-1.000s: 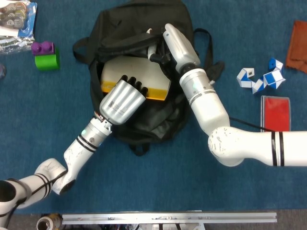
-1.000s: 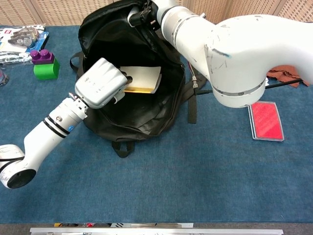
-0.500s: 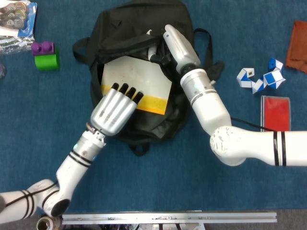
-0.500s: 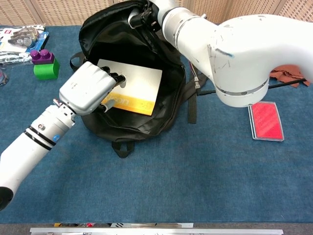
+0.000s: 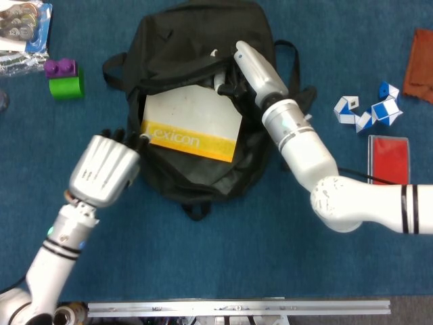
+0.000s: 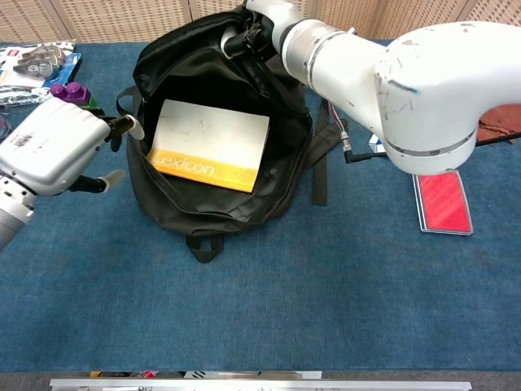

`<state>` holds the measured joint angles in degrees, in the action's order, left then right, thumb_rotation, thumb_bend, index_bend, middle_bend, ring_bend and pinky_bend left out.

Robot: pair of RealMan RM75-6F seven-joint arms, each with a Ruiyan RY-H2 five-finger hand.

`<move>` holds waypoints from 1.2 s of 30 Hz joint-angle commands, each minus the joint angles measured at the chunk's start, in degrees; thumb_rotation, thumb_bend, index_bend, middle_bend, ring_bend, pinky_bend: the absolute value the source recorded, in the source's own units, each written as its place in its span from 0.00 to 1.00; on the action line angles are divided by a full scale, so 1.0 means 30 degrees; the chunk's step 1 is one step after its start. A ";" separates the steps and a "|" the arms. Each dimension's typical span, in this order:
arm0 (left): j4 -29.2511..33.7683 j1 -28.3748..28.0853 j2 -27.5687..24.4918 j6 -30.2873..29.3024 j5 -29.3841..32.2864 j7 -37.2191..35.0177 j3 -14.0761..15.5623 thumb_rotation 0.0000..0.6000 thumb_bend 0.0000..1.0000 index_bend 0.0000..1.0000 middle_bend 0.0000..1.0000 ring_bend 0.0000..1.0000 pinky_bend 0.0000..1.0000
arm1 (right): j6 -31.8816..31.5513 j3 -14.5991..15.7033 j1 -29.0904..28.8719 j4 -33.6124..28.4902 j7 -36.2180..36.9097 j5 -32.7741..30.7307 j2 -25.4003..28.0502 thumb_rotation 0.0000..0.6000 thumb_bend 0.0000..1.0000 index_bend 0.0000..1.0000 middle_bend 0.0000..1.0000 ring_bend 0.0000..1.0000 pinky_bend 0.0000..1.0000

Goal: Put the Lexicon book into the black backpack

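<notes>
The Lexicon book [image 5: 193,124] [image 6: 210,144], white with a yellow band, lies flat inside the open black backpack [image 5: 196,176] [image 6: 220,213]. My left hand [image 5: 103,169] [image 6: 55,149] hangs just left of the bag, fingers spread, holding nothing and clear of the book. My right hand [image 5: 252,64] [image 6: 259,24] reaches to the bag's upper rim and grips the opening's edge, keeping the flap lifted.
A green and purple block [image 5: 65,78] [image 6: 74,92] and a plastic packet [image 5: 20,27] sit at the far left. A blue-white twist toy [image 5: 369,108], a red case [image 5: 388,160] [image 6: 443,202] and a brown cloth [image 5: 421,64] lie to the right.
My left hand let go of the book and drew back out of the bag to the left. The book settled flat inside. The right hand stays on the rim.
</notes>
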<state>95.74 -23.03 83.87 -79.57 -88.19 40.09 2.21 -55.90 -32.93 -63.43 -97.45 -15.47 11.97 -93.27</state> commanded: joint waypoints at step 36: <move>0.1160 0.3063 -0.4372 -0.0799 0.3769 -0.6420 -0.1761 1.00 0.23 0.29 0.48 0.45 0.62 | -0.5089 0.8038 0.7398 -0.3878 0.0236 1.1603 0.7266 1.00 0.36 0.43 0.49 0.40 0.47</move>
<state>99.30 -14.31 71.49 -82.07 -77.80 21.84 -2.48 -68.38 -12.43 -44.99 -108.91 -14.35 42.58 -73.70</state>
